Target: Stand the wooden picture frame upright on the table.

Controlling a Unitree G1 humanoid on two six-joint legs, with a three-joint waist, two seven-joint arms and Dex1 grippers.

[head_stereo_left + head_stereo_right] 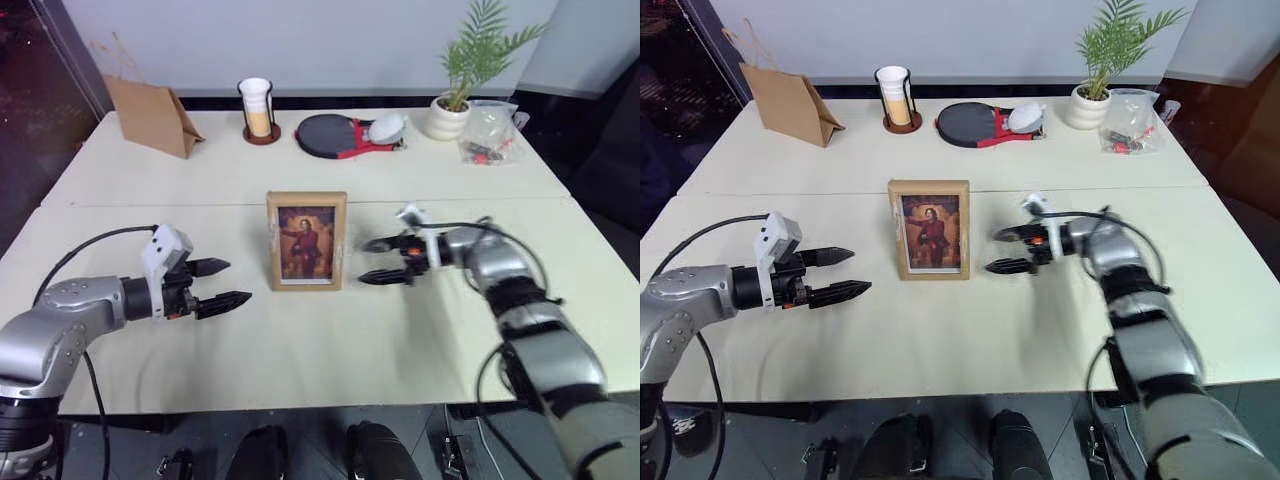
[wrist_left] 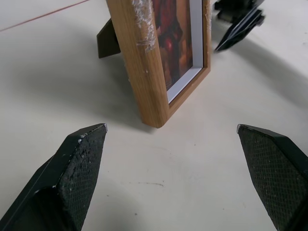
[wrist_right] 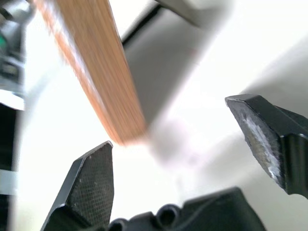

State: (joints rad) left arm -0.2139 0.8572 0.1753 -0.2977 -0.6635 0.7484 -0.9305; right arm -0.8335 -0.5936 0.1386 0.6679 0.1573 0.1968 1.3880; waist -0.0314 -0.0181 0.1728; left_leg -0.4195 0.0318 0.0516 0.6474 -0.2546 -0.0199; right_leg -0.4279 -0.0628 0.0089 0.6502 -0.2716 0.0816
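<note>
The wooden picture frame [image 1: 306, 241] stands upright on the table [image 1: 300, 340] near its middle, its portrait picture facing me and its fold-out stand [image 2: 108, 39] propping it from behind. My left gripper [image 1: 222, 284] is open a short way to the frame's left, pointing at it without touching. Just right of the frame, my right gripper [image 1: 378, 260] is open and apart from it, with nothing between its fingers. The right wrist view has the frame's wooden edge [image 3: 98, 72] close ahead of that gripper's spread fingers.
Along the table's far edge stand a brown paper bag [image 1: 150, 116], a cup on a coaster [image 1: 257, 110], a black and red paddle [image 1: 335, 135], a potted plant [image 1: 462, 80] and a clear plastic bag [image 1: 487, 133]. A seam [image 1: 150, 205] crosses the tabletop behind the frame.
</note>
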